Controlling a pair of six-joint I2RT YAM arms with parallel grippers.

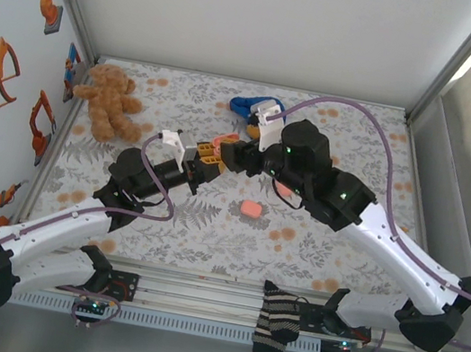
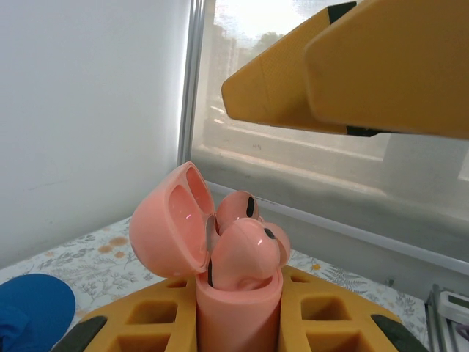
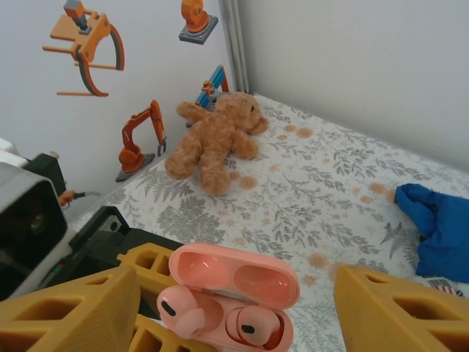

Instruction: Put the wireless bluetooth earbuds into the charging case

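As right wrist shows, earbuds (image 3: pixel 253 326) in case (image 3: pixel 234 275)

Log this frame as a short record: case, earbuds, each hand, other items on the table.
case: open, lid tipped back, gripped upright
earbuds: two in the case, one looks not fully seated
left hand: shut on the case
right hand: open, close above the case, holding nothing
other items: teddy bear, blue cloth, second pink case lying on the table
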